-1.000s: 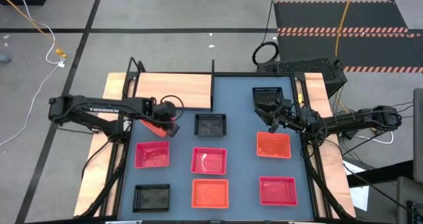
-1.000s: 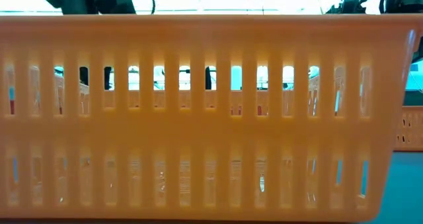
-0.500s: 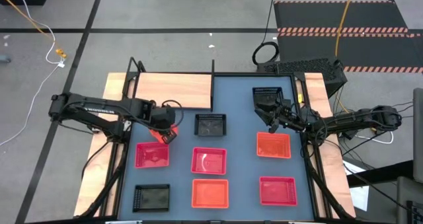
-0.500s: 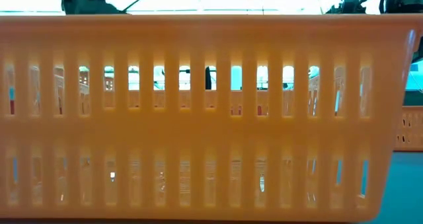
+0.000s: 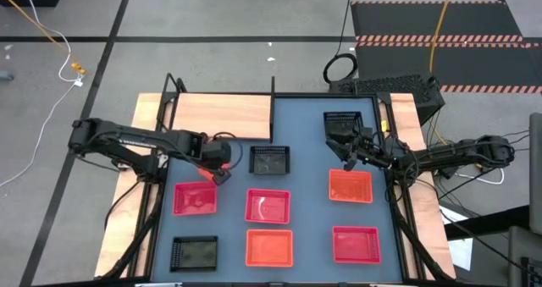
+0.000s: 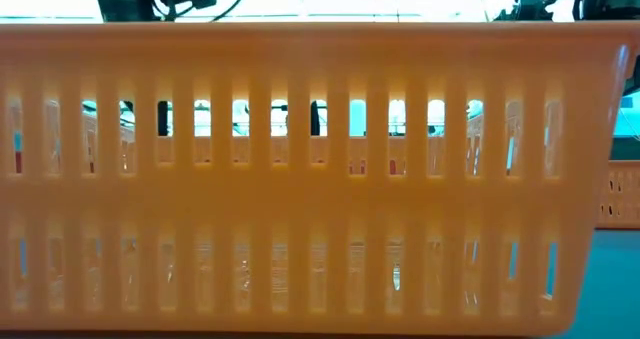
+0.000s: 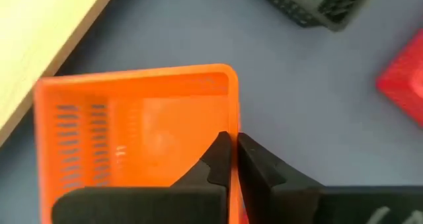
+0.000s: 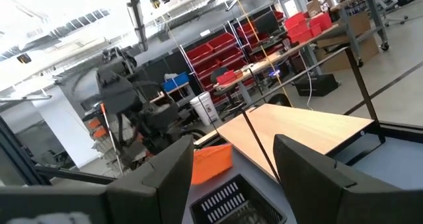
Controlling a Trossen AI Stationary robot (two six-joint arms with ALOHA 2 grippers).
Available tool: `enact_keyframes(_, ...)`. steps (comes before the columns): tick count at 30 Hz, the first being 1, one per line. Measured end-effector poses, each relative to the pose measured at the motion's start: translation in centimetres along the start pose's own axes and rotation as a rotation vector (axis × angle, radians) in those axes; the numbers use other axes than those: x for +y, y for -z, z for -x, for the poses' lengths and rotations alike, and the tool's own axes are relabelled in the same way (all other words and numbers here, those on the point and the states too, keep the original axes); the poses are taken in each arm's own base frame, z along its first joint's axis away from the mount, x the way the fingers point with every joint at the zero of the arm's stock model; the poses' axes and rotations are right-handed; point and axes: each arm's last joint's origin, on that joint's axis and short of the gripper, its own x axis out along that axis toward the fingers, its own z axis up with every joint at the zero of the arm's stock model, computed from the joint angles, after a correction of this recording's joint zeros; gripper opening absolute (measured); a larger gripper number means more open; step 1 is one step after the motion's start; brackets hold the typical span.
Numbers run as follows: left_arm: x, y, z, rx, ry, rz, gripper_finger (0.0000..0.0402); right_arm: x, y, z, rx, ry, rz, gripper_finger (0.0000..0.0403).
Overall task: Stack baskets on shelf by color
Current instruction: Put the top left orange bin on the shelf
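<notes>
- The left gripper (image 5: pixel 222 170) sits over the blue-grey desk (image 5: pixel 309 143) near its left edge, just in front of the flat light-wood shelf board (image 5: pixel 222 116) with thin black upright posts; its jaws are pressed onto the rim wall of a small orange plastic basket with slotted walls (image 7: pixel 135 135), pinching it.
- In the left wrist view that orange basket hangs tilted above the desk surface, beside the shelf board's front edge and apart from it.
- The right gripper (image 5: pixel 350 156) is over the far right part of the desk, its jaws half open with nothing between them, just beside a black mesh-walled basket (image 5: pixel 342 123) at the far right corner area.
- A second small black mesh basket (image 5: pixel 270 160) lies near the desk's middle, just in front of the shelf board's right end.
- A pink-red shallow basket (image 5: pixel 194 198) lies by the left edge and another pink-red basket (image 5: pixel 268 206) lies at the desk's centre.
- An orange-red basket (image 5: pixel 351 186) lies toward the right edge, in front of the right gripper.
- Along the near edge, from left corner to right, lie a black basket (image 5: pixel 194 253), an orange basket (image 5: pixel 268 246) and a red basket (image 5: pixel 356 242).
- In the low view a slotted orange basket wall (image 6: pixel 300 169) fills nearly the whole picture.
</notes>
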Motion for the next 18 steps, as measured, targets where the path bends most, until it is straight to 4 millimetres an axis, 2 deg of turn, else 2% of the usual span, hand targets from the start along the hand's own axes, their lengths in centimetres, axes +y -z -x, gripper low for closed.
enact_keyframes(7, -0.6, 0.0, -3.3, 0.017, -0.016, 0.010, 0.0043, 0.0, 0.2, 0.0, 0.028, -0.014, -0.004, 0.0203)
enact_keyframes(18, -0.9, 0.1, -6.0, 0.104, -0.083, -0.033, 0.0098, 0.2, 0.4, 0.1, 0.047, -0.028, -0.005, 0.0203)
